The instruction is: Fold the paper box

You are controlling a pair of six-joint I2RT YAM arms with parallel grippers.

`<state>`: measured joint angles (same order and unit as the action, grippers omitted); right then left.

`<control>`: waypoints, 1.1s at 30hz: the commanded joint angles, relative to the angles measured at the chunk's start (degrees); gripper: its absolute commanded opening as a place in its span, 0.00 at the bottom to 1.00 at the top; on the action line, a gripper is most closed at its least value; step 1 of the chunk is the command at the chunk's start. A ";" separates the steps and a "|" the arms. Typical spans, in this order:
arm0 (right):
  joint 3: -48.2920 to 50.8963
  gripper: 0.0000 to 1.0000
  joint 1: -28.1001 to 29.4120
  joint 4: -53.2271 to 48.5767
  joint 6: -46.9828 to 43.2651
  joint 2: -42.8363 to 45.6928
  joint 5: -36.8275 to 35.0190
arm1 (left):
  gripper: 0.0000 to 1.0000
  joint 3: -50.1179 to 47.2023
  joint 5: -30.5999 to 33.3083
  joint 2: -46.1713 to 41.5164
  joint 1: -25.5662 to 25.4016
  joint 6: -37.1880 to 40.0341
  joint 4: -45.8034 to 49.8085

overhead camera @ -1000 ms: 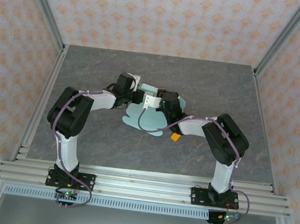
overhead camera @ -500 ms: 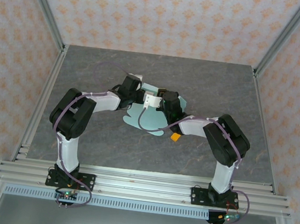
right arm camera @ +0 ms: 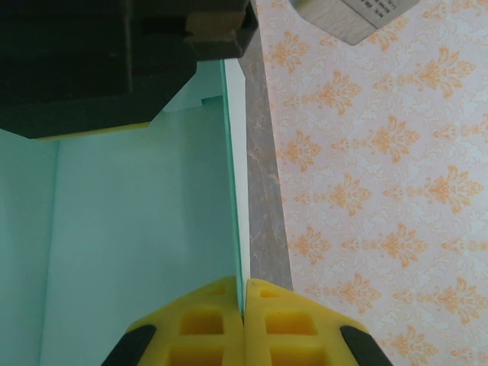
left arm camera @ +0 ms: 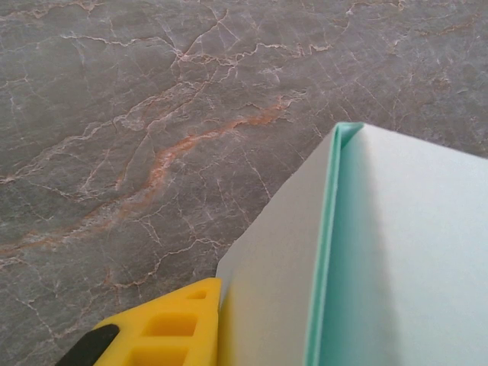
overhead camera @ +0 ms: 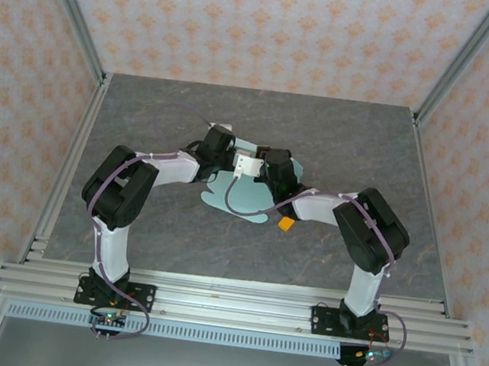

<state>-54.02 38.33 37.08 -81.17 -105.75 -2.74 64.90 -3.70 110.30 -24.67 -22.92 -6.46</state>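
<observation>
On table (overhead camera: 365,154), right end effector (right arm camera: 244,296) pinching paper box (right arm camera: 137,221) edge

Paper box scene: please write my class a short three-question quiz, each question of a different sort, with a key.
1. True or false: the right gripper pinches an edge of the paper box.
2. The small orange block lies: A on the table beside the box; B on top of it; C inside it.
3. In the left wrist view, what colour is the finger beside the card?
Key: 1 true; 2 A; 3 yellow.
</observation>
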 commanded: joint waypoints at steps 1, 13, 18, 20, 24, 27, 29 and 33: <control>1.21 0.00 0.87 -0.60 2.84 5.53 2.51 | 0.17 1.75 15.46 0.26 4.54 -7.33 1.77; 0.41 0.00 -0.09 -1.22 2.90 4.78 1.51 | 0.28 0.05 6.82 -0.32 4.75 -0.69 -5.05; 0.14 0.00 -0.17 -1.75 2.72 4.42 1.77 | 0.31 0.21 1.74 0.53 5.98 1.15 -6.94; 0.19 0.00 -0.18 -1.97 2.70 4.42 1.85 | 0.33 0.38 0.27 0.67 6.34 2.04 -7.38; 0.14 0.00 -0.36 -2.80 2.77 4.45 2.26 | 0.39 0.67 -1.79 0.36 6.73 3.88 -7.74; -0.03 0.00 -0.49 -3.70 2.76 4.61 2.60 | 0.42 0.74 -2.86 0.36 7.07 5.17 -7.58; -0.19 0.00 -0.61 -4.64 2.81 4.92 3.01 | 0.43 1.42 -3.83 0.83 7.22 6.22 -6.91; -0.85 0.00 -0.80 -8.09 3.01 5.46 4.40 | 0.45 2.00 -7.01 1.49 7.26 9.04 -7.49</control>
<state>-54.06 37.34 34.46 -79.18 -103.53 -2.44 65.12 -13.67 110.39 -20.84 -16.32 -11.05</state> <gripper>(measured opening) 0.040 0.449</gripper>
